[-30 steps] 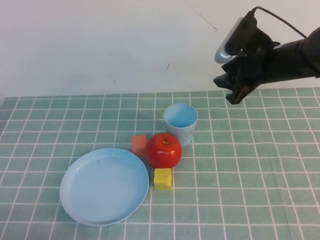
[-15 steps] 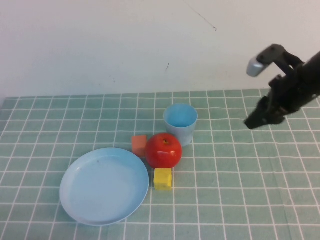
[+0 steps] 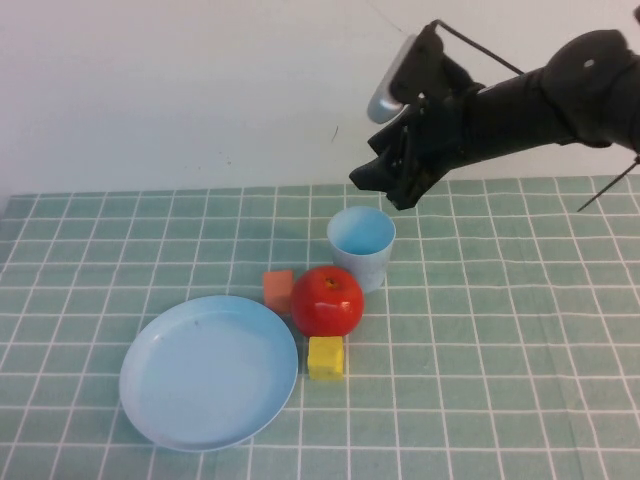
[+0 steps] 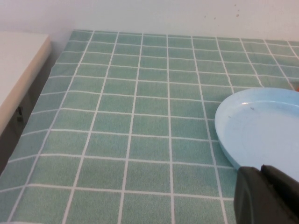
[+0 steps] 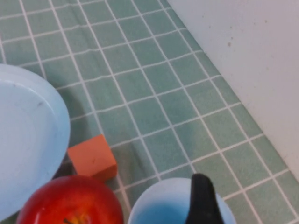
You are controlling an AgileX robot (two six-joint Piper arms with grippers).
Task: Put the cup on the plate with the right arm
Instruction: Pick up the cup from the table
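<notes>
Reach step | right gripper [image 3: 392, 187] hovers at the cup's [image 3: 361, 245] one o'clock, fingers apart, empty | next: descend, grip rim, carry to plate [image 3: 150, 400] | left gripper [image 4: 268, 196] parked beside plate, fingers closed

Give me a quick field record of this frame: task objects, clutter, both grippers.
cup: upright on table, not grasped
plate: on table, nothing on it
clutter: red apple, orange block, yellow block between cup and plate
right gripper: above the cup's far rim, holding nothing
left gripper: near plate's edge
</notes>
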